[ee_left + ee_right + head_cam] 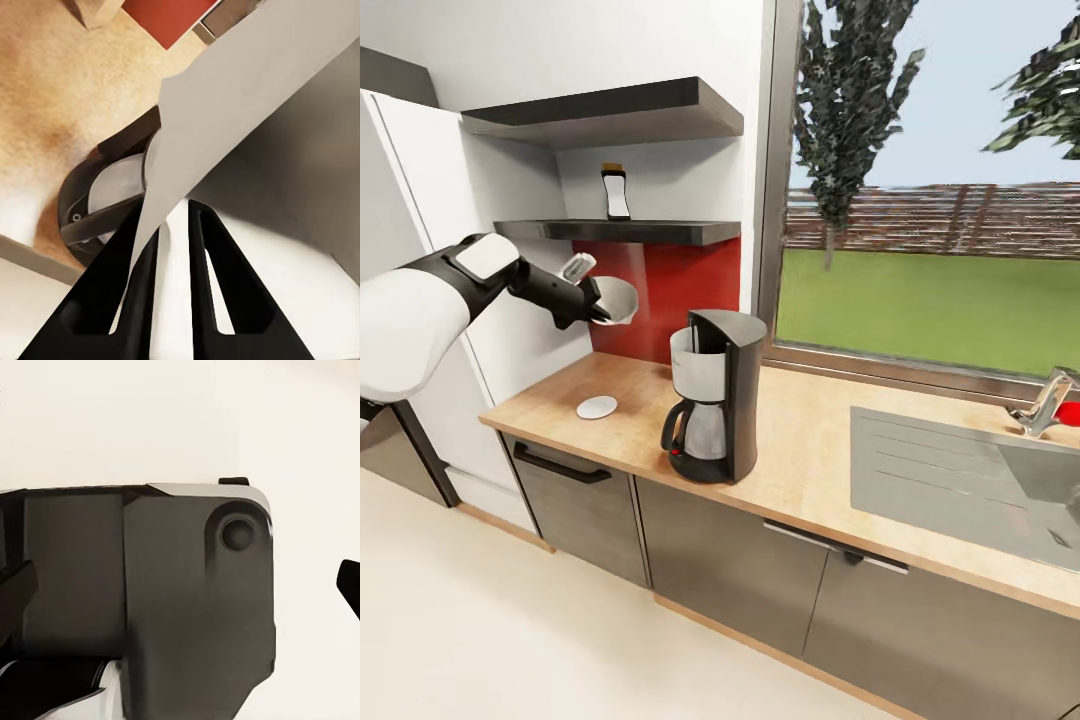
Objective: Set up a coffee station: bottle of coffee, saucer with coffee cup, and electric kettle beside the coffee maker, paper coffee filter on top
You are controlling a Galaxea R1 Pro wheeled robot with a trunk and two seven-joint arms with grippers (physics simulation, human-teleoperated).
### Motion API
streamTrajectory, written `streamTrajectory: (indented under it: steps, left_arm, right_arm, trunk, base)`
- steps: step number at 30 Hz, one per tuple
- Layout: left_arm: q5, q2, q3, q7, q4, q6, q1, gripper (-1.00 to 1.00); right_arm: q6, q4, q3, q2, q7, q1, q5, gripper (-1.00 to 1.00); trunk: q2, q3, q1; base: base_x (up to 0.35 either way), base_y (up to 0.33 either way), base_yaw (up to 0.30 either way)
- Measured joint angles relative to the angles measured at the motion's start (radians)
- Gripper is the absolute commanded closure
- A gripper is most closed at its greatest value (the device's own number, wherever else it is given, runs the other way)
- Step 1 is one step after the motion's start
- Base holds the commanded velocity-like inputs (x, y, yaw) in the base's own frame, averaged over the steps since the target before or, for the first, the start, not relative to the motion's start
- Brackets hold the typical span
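The robot's left arm reaches from the left side of the head view, and its black two-fingered left gripper [600, 312] is raised above the light wooden countertop [800, 440]. Its fingers [139, 292] are closed on the edge of a pale grey paper coffee filter [616, 299], a thin cone-shaped sheet that the left wrist view shows pinched between them. The filter hangs in the air to the left of the black coffee maker with a glass carafe [712, 396] and slightly above its top, not touching it. The coffee maker stands upright on the countertop. To its left, lying flat on the wood, is a small white round saucer [597, 407]. On the lower dark wall shelf [650, 232] stands the bottle of coffee with a dark body and white label [616, 192]. The right gripper's fingers show only as dark slivers at the edges of the right wrist view, so whether it is open cannot be told.
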Motion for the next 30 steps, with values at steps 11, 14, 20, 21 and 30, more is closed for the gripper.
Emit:
streamTrajectory:
  steps: [11,14,20,21,30]
  left_arm:
    - [-0.003,-0.002,-0.004,-0.104,0.034,0.001,0.003,1.00]
    - [-0.004,-0.002,-0.004,-0.105,0.035,0.001,0.003,1.00]
    - [-0.004,-0.003,-0.009,-0.105,0.035,0.000,0.005,1.00]
    - [-0.006,-0.003,-0.010,-0.105,0.035,-0.001,0.005,1.00]
    - [-0.011,-0.012,-0.010,-0.105,0.032,-0.003,0.009,1.00]
  right_arm:
    - [0.000,0.000,0.000,0.000,0.000,0.000,0.000,-1.00]
    - [0.000,0.000,0.000,0.000,0.000,0.000,0.000,-1.00]
    - [0.000,0.001,0.000,0.000,0.000,0.000,0.000,-1.00]
    - [0.000,0.001,0.001,0.000,0.000,0.000,0.000,-1.00]
    - [0.000,0.001,0.001,0.000,0.000,0.000,0.000,-1.00]
  trunk:
    - [0.000,0.000,0.000]
    - [0.000,0.000,0.000]
    - [0.000,0.006,0.000]
    - [0.000,0.008,0.000]
    - [0.000,0.021,0.000]
  base:
    - [0.000,0.000,-0.082]
    - [0.000,0.000,-0.035]
    - [0.000,0.000,-0.008]
    - [0.000,0.000,-0.002]
    - [0.000,0.000,0.000]
